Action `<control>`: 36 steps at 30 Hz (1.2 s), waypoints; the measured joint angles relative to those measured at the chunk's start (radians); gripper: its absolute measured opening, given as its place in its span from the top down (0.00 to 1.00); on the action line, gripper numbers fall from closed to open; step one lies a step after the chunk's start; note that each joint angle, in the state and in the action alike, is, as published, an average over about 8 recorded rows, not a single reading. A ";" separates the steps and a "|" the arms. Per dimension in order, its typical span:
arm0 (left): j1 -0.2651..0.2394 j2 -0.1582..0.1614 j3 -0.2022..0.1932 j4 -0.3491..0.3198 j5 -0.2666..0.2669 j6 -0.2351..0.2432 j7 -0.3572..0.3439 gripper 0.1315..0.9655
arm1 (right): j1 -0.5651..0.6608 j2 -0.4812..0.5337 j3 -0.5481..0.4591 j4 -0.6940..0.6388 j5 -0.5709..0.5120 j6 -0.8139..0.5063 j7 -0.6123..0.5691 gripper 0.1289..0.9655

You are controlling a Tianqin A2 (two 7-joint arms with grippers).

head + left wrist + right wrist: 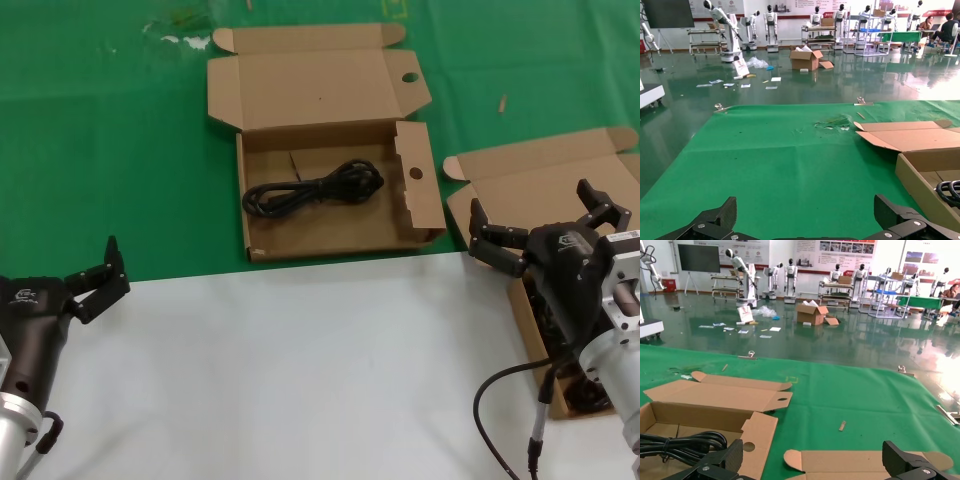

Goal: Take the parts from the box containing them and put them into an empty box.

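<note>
The right gripper [540,222] is hovering spread wide and holding nothing over the plain-lidded box [535,185] — the left gripper [98,278], also agape, is waiting over the white tabletop [300,370]. One cable bundle [315,189] is lying in the holed box [340,235] on the green mat [100,150].

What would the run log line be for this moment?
left tool: open, idle | right tool: open, empty, over plain box | holed box: one cable bundle inside

A green cloth [100,150] covered the table's far part, a white sheet [280,370] its near part. Two open cardboard boxes lay on the table: one [330,225] mid-table, another [545,185] at the right edge.
</note>
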 joint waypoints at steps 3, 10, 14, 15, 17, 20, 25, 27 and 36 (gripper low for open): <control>0.000 0.000 0.000 0.000 0.000 0.000 0.000 0.00 | 0.000 0.000 0.000 0.000 0.000 0.000 0.000 0.00; 0.000 0.000 0.000 0.000 0.000 0.000 0.000 0.00 | 0.000 0.000 0.000 0.000 0.000 0.000 0.000 0.00; 0.000 0.000 0.000 0.000 0.000 0.000 0.000 0.00 | 0.000 0.000 0.000 0.000 0.000 0.000 0.000 0.00; 0.000 0.000 0.000 0.000 0.000 0.000 0.000 0.00 | 0.000 0.000 0.000 0.000 0.000 0.000 0.000 0.00; 0.000 0.000 0.000 0.000 0.000 0.000 0.000 0.00 | 0.000 0.000 0.000 0.000 0.000 0.000 0.000 0.00; 0.000 0.000 0.000 0.000 0.000 0.000 0.000 0.00 | 0.000 0.000 0.000 0.000 0.000 0.000 0.000 0.00; 0.000 0.000 0.000 0.000 0.000 0.000 0.000 0.00 | 0.000 0.000 0.000 0.000 0.000 0.000 0.000 0.00; 0.000 0.000 0.000 0.000 0.000 0.000 0.000 0.00 | 0.000 0.000 0.000 0.000 0.000 0.000 0.000 0.00; 0.000 0.000 0.000 0.000 0.000 0.000 0.000 0.00 | 0.000 0.000 0.000 0.000 0.000 0.000 0.000 0.00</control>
